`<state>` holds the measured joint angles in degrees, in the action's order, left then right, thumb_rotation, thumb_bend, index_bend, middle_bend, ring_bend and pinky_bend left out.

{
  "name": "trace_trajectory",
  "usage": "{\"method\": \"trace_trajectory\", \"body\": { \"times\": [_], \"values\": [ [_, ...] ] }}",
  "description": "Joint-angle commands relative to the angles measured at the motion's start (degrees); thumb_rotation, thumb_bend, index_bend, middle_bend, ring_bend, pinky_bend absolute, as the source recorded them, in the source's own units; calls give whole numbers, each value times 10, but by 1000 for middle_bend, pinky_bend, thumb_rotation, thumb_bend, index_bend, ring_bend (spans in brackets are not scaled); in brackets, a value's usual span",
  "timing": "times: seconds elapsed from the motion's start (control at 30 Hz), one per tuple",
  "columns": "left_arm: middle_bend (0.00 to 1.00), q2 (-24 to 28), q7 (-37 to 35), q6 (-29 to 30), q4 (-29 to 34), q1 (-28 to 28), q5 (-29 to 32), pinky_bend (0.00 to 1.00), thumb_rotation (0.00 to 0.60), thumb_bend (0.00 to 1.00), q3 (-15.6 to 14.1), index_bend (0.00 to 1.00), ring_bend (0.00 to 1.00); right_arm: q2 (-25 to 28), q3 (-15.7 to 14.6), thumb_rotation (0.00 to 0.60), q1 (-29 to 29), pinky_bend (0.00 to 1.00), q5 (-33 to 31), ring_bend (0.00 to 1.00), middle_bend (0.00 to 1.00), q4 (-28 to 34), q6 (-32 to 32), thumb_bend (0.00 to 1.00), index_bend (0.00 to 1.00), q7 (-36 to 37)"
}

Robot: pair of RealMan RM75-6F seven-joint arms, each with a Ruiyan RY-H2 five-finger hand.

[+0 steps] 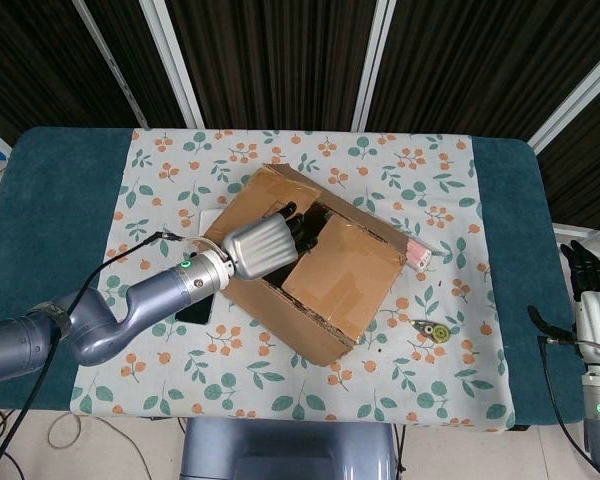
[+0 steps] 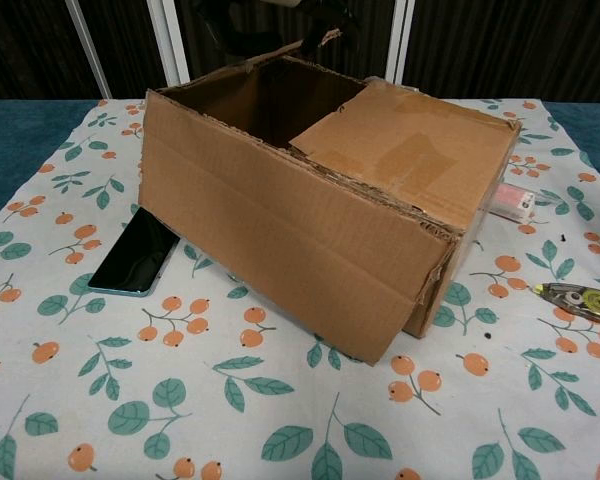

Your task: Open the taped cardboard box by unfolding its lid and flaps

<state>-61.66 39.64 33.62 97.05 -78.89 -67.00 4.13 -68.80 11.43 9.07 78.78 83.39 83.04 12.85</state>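
The cardboard box [image 1: 320, 275] stands slanted on the flowered cloth, seen close up in the chest view as box [image 2: 300, 230]. My left hand [image 1: 260, 245] reaches over its near-left wall and grips the edge of the left lid flap [image 1: 265, 195], which is lifted. In the chest view only the dark fingers [image 2: 325, 15] show at the top edge, above the dark opening [image 2: 270, 100]. The right lid flap [image 2: 410, 140] lies flat, with tape remnants on it. My right hand [image 1: 585, 275] hangs off the table's right side, holding nothing.
A dark phone [image 2: 135, 255] lies against the box's left wall. A tape dispenser [image 2: 580, 300] and a small pink-white item [image 2: 510, 200] lie right of the box. The cloth [image 2: 230, 420] in front carries nothing else.
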Motion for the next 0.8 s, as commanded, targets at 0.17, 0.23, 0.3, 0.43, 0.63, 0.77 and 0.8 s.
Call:
{"method": "trace_trajectory", "body": {
  "times": [0.17, 0.23, 0.3, 0.43, 0.63, 0.77, 0.8],
  "values": [
    [502, 32, 0, 1, 8, -2, -6, 197, 600, 627, 4, 131, 171, -1, 0, 600, 0, 225, 1, 0, 0, -2, 1, 325, 0, 0],
    [502, 44, -1, 2, 11, -1, -8, 197, 600, 627, 6, 131, 171, -1, 0, 600, 0, 225, 1, 0, 0, -2, 1, 327, 0, 1],
    [506, 55, -3, 2, 14, 0, -9, 197, 600, 627, 7, 131, 178, -1, 0, 600, 0, 225, 1, 0, 0, -2, 1, 328, 0, 1],
    [514, 83, -5, 2, 22, 5, -15, 197, 600, 628, 8, 132, 187, -1, 1, 600, 0, 225, 1, 0, 0, -3, 2, 329, 0, 2],
    [517, 116, -12, 3, 36, 15, -32, 197, 600, 629, 7, 132, 194, -2, 1, 600, 0, 225, 2, 0, 0, -4, 3, 331, 0, 1],
    [517, 137, -18, 4, 40, 29, -41, 197, 600, 629, 3, 131, 194, -1, 1, 600, -1, 225, 3, 0, 0, -3, 6, 331, 0, 2],
    [517, 142, -20, 4, 40, 33, -43, 197, 600, 629, 0, 131, 194, -1, 1, 600, -1, 225, 3, 0, 0, -3, 6, 332, 0, 1]
  ]
}}
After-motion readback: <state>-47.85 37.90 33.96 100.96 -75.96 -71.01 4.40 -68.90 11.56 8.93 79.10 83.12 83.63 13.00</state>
